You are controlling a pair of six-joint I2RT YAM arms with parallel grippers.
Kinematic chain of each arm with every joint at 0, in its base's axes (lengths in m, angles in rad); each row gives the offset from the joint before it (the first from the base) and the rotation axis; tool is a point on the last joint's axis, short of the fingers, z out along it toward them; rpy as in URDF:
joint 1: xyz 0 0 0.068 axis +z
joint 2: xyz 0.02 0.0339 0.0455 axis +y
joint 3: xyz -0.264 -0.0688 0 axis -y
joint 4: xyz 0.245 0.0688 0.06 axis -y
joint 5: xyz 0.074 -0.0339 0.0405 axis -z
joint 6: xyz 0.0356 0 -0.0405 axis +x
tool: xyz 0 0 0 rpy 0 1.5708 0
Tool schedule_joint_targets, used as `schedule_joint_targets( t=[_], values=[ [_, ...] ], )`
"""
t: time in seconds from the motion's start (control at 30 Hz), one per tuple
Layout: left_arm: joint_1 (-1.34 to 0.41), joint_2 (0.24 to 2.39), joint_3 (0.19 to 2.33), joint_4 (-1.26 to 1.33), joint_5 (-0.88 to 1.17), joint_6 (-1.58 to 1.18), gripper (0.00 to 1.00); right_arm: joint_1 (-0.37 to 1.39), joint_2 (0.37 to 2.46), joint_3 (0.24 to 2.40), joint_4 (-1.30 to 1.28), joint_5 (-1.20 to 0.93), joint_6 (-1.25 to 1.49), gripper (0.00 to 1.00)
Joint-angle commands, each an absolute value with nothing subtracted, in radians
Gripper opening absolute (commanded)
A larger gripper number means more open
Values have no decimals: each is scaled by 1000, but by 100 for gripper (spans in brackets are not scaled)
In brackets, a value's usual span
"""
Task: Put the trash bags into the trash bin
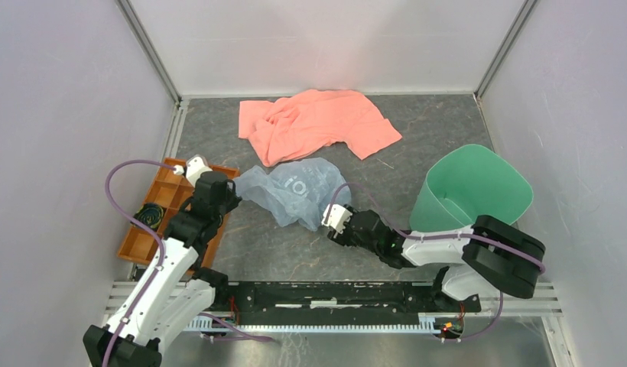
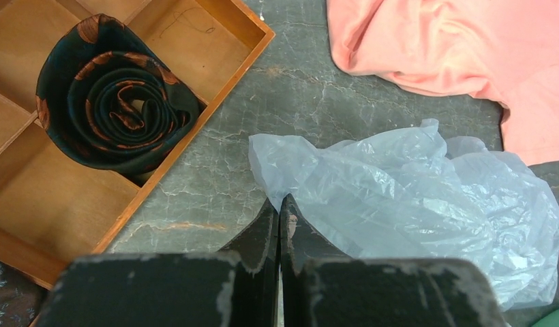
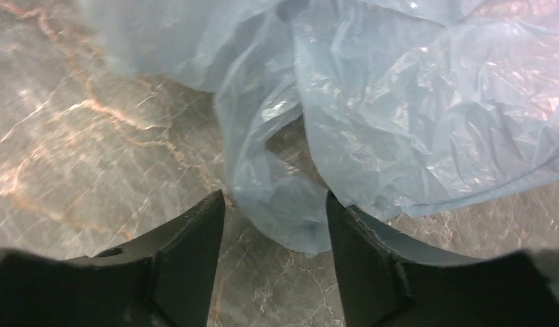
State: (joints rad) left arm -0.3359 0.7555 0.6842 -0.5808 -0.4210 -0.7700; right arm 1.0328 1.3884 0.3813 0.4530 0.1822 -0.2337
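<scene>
The crumpled trash bag lies on the counter with a fold inside my spread right gripper, so I should bite deep before swinging to the trash bin at right; my left gripper, pressed together, sits at its other edge, pink cloth behind, orange tray beside.

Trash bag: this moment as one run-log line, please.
trash bag: on table | right gripper: open around its fold | left gripper: shut at its edge
</scene>
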Motion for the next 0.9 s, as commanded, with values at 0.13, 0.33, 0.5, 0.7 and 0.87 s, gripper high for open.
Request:
schedule_joint_targets(
  t=[0.13, 0.33, 0.5, 0.7, 0.87],
  values=[
    [-332, 725, 667, -542, -363, -757, 2, 1046, 1329, 334, 554, 329, -96, 5],
    [-333, 760, 652, -534, -332, -757, 2, 1020, 1228, 403, 402, 185, 44, 0],
    [-333, 857, 741, -517, -310, -754, 2, 907, 1273, 590, 236, -218, 175, 0],
    [-331, 912, 828, -550, -380, -725, 2, 759, 1433, 736, 29, -717, 295, 0],
    [-317, 972, 812, -547, -419, -718, 2, 768, 1462, 672, 15, -740, 212, 9]
  ],
)
